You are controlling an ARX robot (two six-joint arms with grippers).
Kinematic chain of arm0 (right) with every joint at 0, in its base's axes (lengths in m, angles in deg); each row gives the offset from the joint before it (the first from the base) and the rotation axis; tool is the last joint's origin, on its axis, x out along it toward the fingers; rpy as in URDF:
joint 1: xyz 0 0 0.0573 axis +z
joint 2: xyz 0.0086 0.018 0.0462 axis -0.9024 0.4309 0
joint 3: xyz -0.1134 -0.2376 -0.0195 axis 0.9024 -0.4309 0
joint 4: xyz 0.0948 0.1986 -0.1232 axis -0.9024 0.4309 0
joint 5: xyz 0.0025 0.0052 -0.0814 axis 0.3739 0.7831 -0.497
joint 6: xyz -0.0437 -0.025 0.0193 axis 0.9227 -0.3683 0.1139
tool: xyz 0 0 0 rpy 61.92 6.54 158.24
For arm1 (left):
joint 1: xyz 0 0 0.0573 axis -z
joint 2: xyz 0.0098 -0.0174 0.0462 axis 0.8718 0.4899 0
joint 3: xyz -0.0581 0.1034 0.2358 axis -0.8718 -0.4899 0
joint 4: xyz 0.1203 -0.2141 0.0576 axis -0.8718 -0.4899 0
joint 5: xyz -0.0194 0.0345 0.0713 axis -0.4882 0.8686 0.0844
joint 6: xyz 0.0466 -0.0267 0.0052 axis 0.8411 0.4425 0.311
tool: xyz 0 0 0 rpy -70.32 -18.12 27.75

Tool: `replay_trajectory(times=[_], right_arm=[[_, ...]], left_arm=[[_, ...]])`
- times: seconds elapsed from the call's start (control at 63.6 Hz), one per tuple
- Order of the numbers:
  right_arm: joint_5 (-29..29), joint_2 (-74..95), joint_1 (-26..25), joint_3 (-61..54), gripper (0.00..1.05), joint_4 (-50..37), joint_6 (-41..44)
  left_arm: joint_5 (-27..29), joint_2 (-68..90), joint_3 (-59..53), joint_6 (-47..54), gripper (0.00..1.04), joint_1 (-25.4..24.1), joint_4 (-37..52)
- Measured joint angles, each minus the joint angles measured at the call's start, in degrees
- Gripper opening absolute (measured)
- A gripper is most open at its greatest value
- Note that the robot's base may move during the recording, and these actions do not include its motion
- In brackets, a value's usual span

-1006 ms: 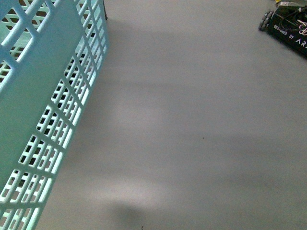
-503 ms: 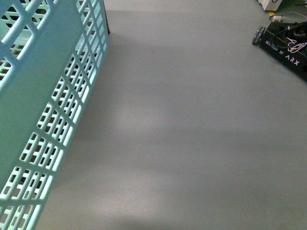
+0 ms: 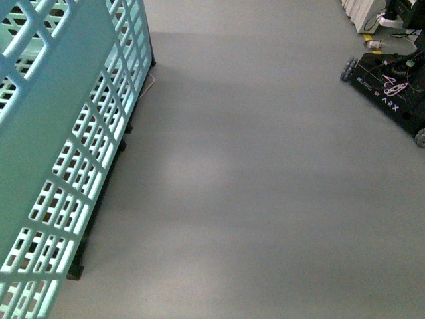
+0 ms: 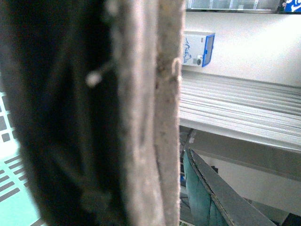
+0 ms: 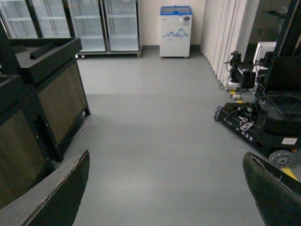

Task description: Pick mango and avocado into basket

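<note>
Basket [image 3: 46, 119]: light turquoise plastic with slotted walls; fills the left edge of the front view, one long wall slanting from the upper middle down to the lower left corner; close to the camera; its inside cannot be seen from here; a patch of the same turquoise slotted plastic shows at one edge of the left wrist view.

Black rail [image 3: 78, 271]: dark, part of a cabinet's frame, just below the basket's wall.

Floor [image 3: 252, 186]: plain grey, with soft bands of light and shadow.

Wheeled robot base [image 3: 392, 93]: black, pale lettering on its side and loose cables on top; in the far right corner of the front view, well apart from the basket; also at the right of the right wrist view.

Left fingers [image 4: 211, 202]: one dark teal finger with a pale frayed edge is visible; a blurred dark and grey-beige surface very near the lens covers half the picture; I cannot tell whether the fingers are wide or narrow, or holding anything.

Right fingers [image 5: 51, 197]: two dark fingers set wide apart, nothing between them; bare floor behind.

Chest freezer [image 5: 175, 24]: white with a blue lid; against the far wall.

Glass-door refrigerators [image 5: 84, 23]: a row beside the freezer.

Cabinets [image 5: 51, 89]: black frames with brown panels; along one side of the room.

Vertical blinds [image 5: 225, 33]: white; on the opposite side, above the wheeled robot base.
</note>
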Motion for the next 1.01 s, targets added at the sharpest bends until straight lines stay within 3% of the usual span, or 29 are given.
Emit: replay_trajectory(times=[1.006], right_arm=[[-0.1, 0.0, 0.0, 0.0, 0.96, 0.0, 0.0]], left_arm=[[-0.1, 0.0, 0.2, 0.0, 0.28, 0.0, 0.0]])
